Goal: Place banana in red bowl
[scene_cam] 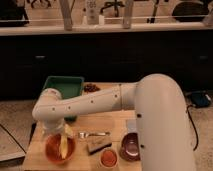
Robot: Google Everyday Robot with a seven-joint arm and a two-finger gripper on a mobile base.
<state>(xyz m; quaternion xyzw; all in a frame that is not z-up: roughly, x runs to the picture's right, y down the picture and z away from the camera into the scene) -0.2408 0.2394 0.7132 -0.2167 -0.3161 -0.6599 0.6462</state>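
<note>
Your tool [59, 131] sits low at the lower left of the frame, right above the red bowl [60, 149]; you cannot tell whether it grips anything. The banana [64, 143] stands tilted inside that bowl, its upper end by the tool. On the wooden counter [107, 120] to the right lie a fork [93, 134], a brown block [99, 145], a small orange bowl [109, 158] and a purple bowl [130, 147]. A green tray [63, 86] sits further up the frame.

The big white arm [95, 102] sweeps in from the right, bends at a rounded elbow on the left and drops down to the gripper [61, 131], which hangs below that elbow, pointing straight at the table.
</note>
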